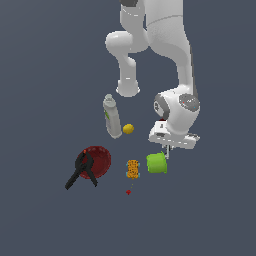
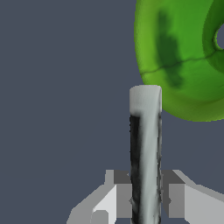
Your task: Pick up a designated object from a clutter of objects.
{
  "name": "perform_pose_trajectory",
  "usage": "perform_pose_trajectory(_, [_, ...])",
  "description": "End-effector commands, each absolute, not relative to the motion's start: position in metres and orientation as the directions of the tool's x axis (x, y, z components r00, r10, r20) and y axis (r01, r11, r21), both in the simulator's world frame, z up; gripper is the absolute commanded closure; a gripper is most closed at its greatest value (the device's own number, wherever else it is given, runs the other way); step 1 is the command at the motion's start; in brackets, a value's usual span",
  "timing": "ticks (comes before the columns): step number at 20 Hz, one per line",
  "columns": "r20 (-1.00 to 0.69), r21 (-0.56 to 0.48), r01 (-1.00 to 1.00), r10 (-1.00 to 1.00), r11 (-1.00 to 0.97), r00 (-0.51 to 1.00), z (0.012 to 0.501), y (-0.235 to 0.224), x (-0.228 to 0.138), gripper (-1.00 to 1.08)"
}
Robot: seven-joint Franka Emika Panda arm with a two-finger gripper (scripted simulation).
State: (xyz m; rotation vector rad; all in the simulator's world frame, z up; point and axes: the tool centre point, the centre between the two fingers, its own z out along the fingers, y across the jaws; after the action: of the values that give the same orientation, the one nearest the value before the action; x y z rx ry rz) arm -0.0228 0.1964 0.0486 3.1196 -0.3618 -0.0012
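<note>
Marker (image 2: pixel 145 153), clamped in tool (image 2: pixel 145 199), long axis toward green cup (image 2: pixel 183 52)

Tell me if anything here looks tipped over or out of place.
The green cup lies on its side beside the marker between the gripper fingers. The grey-white bottle also lies flat, and the black clamp rests across the red bowl.
</note>
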Motion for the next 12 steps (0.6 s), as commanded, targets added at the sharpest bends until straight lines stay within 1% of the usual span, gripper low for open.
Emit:
perform_pose_trajectory(1, [0.000,0.001,-0.229,-0.229,-0.973,0.973,0.063,0.185,-0.027,1.08])
perform_pose_trajectory(12, [0.000,0.001,-0.229,-0.229,-0.973,0.973,0.144,0.125,-0.050,1.08])
